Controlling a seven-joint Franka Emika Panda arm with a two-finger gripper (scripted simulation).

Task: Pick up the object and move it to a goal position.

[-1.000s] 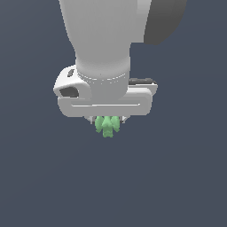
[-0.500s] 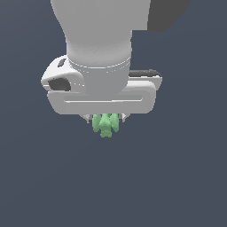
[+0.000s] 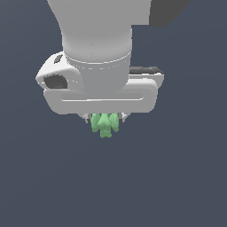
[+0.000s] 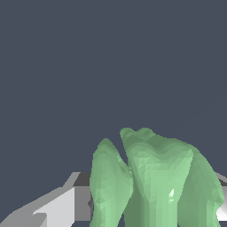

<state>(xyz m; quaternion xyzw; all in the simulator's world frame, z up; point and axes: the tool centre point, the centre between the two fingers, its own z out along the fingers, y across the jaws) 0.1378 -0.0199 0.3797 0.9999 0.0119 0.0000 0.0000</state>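
Note:
The light-green lobed object (image 3: 105, 124) hangs just under the white hand of my arm in the exterior view, held between the short fingers of my gripper (image 3: 104, 119). Only the finger tips show at each side of it. In the wrist view the object (image 4: 155, 177) fills the lower part of the picture, close to the camera, with a grey-white finger (image 4: 57, 206) beside it. The gripper is shut on the object and holds it in the air.
Plain dark blue-grey ground (image 3: 177, 177) fills both views. No goal marker or other thing shows.
The arm with the object has come closer to the exterior camera and looks larger. The object stays in the fingers.

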